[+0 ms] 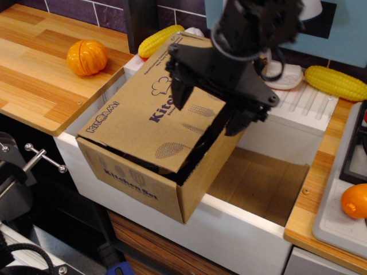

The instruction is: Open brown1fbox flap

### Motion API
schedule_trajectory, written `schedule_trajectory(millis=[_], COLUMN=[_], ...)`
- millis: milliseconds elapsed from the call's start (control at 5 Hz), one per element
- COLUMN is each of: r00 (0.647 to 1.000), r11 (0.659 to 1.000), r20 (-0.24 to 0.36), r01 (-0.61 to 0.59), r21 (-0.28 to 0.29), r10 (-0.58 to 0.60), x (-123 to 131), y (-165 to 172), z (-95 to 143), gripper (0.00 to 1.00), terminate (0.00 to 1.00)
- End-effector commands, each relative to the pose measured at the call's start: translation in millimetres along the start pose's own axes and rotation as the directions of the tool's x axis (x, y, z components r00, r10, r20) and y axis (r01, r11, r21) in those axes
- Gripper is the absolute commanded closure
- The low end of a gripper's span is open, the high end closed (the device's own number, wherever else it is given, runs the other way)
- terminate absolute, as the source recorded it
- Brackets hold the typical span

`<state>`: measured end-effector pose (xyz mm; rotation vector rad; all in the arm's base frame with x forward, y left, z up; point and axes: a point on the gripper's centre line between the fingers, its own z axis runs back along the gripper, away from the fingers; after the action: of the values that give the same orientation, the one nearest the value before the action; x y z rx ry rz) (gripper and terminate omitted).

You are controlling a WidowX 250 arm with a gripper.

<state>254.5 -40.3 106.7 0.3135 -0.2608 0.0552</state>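
Observation:
The brown1fbox is a big brown cardboard box with blue "Kitchen Set" print, resting tilted on the front left rim of the white sink. Its flap, printed with "Kitchen", a chef hat and hatched ovals, lies nearly closed on top, with a dark gap along its right edge. My black gripper hangs open right above the flap's far right part. One fingertip is over the flap near the chef hat, the other fingertip is over the box's right edge. It holds nothing.
A white sink with a flat cardboard sheet in its basin. An orange toy lies on the left wooden counter. Toy corn lies behind the box and at the right. Another orange sits at the far right.

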Motion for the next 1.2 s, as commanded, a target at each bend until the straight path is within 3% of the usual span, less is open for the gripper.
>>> schedule_trajectory(millis=[0,1000], r00=[0.999,0.995], r11=[1.000,0.996], r20=[0.039,0.098], r01=[-0.012,0.000], r21=[0.008,0.085], r10=[0.012,-0.009], x=[4,0], y=[4,16], z=[-7,-27], gripper=[0.00,0.00], terminate=[0.00,0.00])
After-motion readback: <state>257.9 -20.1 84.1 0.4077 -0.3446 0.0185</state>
